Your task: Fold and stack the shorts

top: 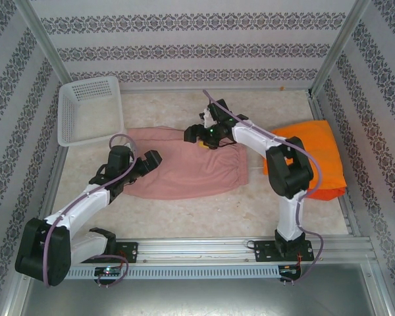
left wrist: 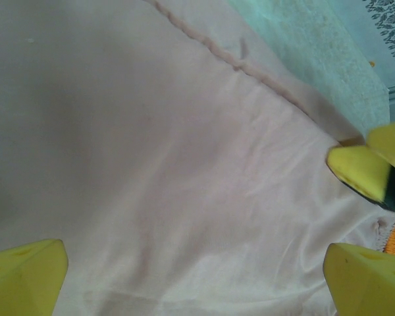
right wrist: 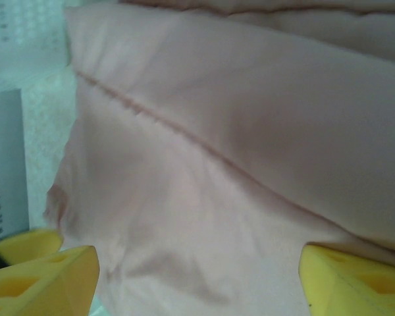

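One pair of dusty pink cloth shorts lay spread flat on the pale speckled table, roughly at its middle. To the right sat one folded pile of orange cloth shorts, yellow-orange on top with a redder edge showing beneath at the near side; how many pairs made up that pile could not be told. One white plastic mesh basket stood at the far left corner, just beside the pink shorts' far left edge. Two white-and-black arms reached in from the near edge.

The left jaws hung over the left part of the pink shorts, spread wide and grasping nothing; in the left wrist view the yellow fingertips stood far apart with smooth pink cloth and a stitched seam between and below them. The right jaws were at the far edge of the same pair, near its middle, likewise released; their yellow fingertips sat at either side with the pink cloth lying across the gap, not pinched.
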